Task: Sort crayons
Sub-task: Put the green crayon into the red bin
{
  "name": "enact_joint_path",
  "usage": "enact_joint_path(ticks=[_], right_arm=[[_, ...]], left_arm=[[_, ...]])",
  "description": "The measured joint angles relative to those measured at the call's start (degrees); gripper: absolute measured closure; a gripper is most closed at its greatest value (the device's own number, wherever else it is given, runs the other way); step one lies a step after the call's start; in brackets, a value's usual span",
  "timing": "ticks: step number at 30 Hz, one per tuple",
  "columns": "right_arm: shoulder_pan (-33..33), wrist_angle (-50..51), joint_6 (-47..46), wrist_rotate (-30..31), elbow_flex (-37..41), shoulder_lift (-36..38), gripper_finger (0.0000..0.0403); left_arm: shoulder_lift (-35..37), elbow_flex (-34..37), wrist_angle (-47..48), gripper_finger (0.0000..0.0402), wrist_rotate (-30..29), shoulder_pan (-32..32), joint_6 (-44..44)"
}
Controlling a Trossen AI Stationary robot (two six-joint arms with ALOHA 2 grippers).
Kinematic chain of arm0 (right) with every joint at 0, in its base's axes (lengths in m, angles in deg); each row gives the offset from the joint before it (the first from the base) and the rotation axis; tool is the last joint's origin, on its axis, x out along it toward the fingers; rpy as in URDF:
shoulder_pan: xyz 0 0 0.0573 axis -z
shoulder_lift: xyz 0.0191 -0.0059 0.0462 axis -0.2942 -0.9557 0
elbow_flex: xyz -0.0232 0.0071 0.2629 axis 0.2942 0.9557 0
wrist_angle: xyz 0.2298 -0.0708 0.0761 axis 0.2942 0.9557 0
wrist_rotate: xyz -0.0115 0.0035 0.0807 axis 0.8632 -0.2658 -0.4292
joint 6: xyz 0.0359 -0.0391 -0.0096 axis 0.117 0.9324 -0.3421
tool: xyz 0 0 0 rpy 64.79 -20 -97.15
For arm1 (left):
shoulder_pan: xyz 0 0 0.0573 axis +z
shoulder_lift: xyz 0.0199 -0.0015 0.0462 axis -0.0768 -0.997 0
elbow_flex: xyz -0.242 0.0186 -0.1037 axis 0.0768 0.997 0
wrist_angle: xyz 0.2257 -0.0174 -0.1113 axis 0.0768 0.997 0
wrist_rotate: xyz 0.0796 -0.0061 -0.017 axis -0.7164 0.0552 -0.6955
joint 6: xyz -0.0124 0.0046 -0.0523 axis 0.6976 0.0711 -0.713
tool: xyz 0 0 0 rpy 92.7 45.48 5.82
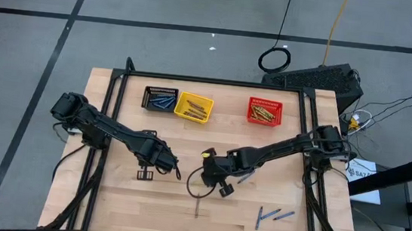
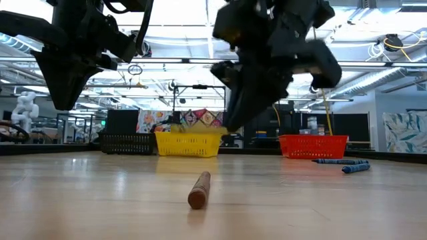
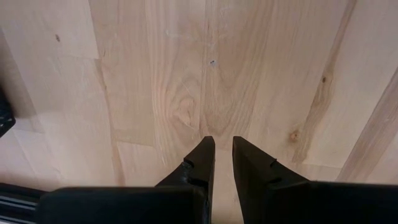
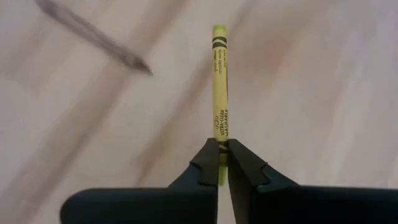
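**Yellow crayon held by its very end**

The right hand (image 4: pixel 222 163) is clamped on the tail of a yellow crayon (image 4: pixel 219 87), over the middle of the table (image 1: pixel 121 206). The grip is short, with most of the stick jutting past the fingertips, so a quick swing toward the red basket (image 1: pixel 194 107) could let it pivot or slip out. If it drops, it could roll among the loose ones: a brown crayon (image 2: pixel 199 189) lying near the front, and blue crayons (image 1: pixel 272 214) toward the right front corner.

The left hand (image 3: pixel 222 152) hovers over bare wood with its fingers a little apart and nothing between them. It sits close to the right arm, so a crossing move risks a bump.

From above, the held crayon shows only as a yellow speck. What lies in the black basket (image 1: pixel 160 99) and red basket (image 1: pixel 265 111) is too small to count. The low view shows the left hand's tips plainly and the right hand's blurred.
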Motion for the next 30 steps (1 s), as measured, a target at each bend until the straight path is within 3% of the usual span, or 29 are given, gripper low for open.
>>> enact_joint_path(ticks=[3, 17, 30], right_arm=[[0.5, 2.9, -2.3, 2.7, 0.0, 0.5, 0.0402], [4.0, 11.2, -15.1, 3.1, 0.0, 1.8, 0.0402], [7.8, 20.9, -22.8, 15.6, 0.0, 11.5, 0.0402]], left_arm=[[0.0, 0.0, 0.0, 0.0352, 0.0, 0.0, 0.0], [0.0, 0.0, 0.0, 0.0352, -0.2, 0.0, -0.3], [0.0, 0.0, 0.0, 0.0352, -0.4, 0.0, -0.1]])
